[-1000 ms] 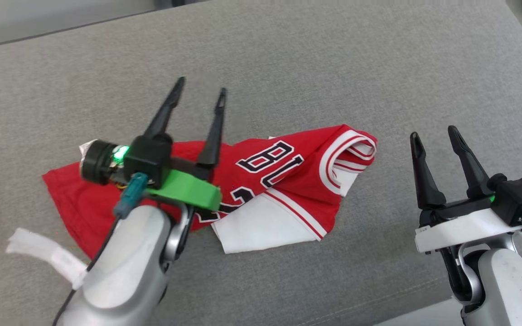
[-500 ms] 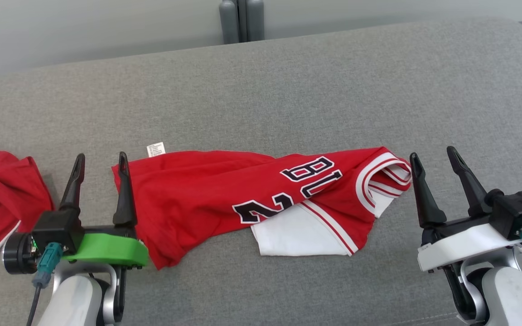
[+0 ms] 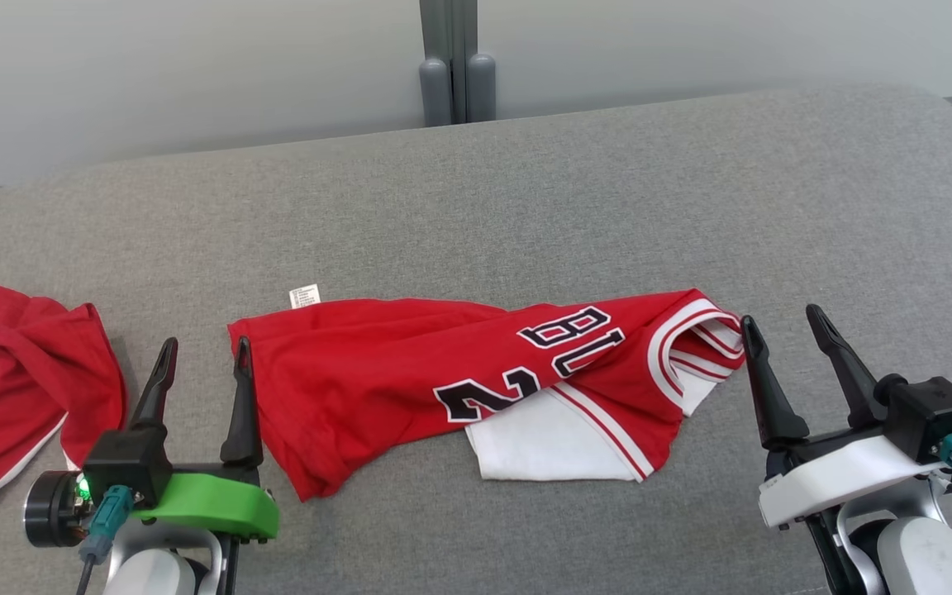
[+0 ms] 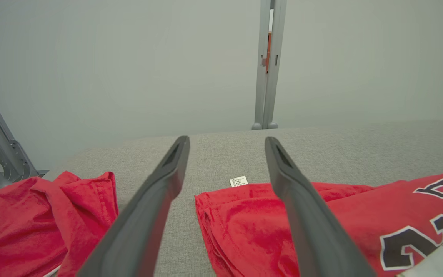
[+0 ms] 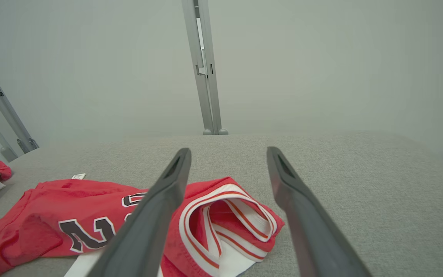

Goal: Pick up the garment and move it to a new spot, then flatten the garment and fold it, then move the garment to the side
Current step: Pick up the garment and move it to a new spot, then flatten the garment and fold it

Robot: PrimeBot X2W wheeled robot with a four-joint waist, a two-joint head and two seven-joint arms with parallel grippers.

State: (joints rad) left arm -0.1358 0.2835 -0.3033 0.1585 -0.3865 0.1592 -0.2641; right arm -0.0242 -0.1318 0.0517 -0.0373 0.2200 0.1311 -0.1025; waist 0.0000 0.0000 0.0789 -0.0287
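The garment (image 3: 410, 380) is a red jersey with black-and-white lettering and white trim, lying loosely folded across the middle of the grey cushion (image 3: 525, 190). Its white inner side (image 3: 542, 450) pokes out at the front, and a small white label (image 3: 304, 296) sticks out at its far left corner. My left gripper (image 3: 203, 351) stands open just left of the jersey's left edge (image 4: 206, 215), holding nothing. At the jersey's right end, beside the striped opening (image 5: 229, 215), my right gripper (image 3: 778, 326) is open and empty too.
A second red cloth (image 3: 13, 380) lies bunched at the cushion's left end, also in the left wrist view (image 4: 33, 223). Behind the cushion rises a pale wall with a grey post (image 3: 449, 58). Bare cushion stretches behind and to the right of the jersey.
My left arm has drawn back off the jersey to its left edge. The head camera has tilted up and shifted, bringing the wall and second red cloth into view. The right gripper has shifted and risen a little.
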